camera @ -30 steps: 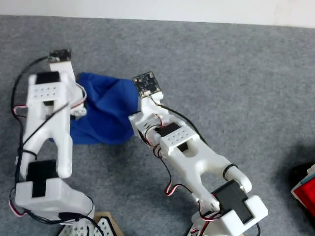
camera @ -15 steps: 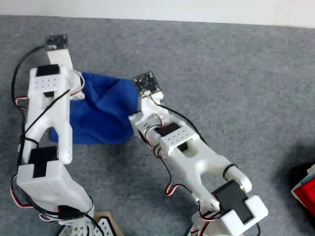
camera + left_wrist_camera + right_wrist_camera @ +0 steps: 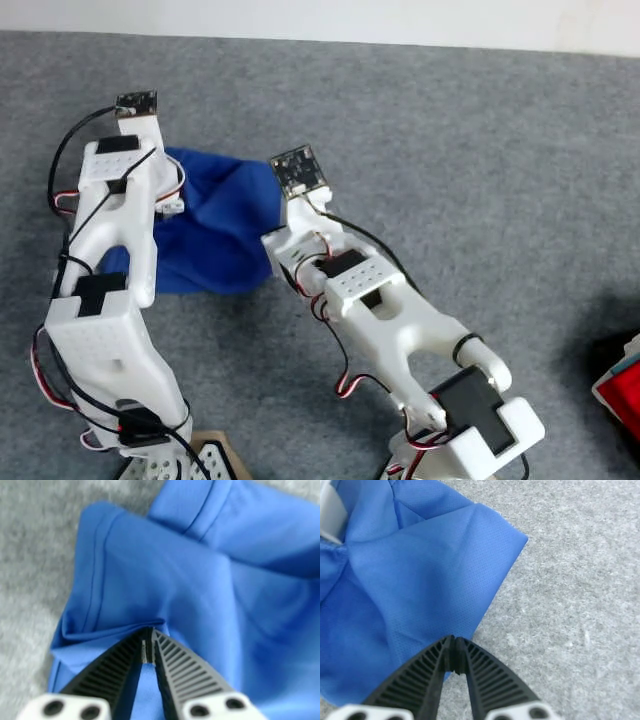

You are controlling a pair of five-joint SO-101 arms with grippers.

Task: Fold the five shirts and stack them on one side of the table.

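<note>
Bare grey table (image 3: 480,140) lies open beyond and to the right of the right arm (image 3: 380,300), up to a red thing (image 3: 622,388) at the edge, while the blue shirt (image 3: 225,230) fills the gap between it and the left arm (image 3: 110,250).

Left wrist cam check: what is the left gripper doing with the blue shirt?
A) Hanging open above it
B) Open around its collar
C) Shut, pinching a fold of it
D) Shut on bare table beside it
C: the left gripper has its jaws closed together, and a ridge of the blue shirt is bunched up at their tips.
</note>
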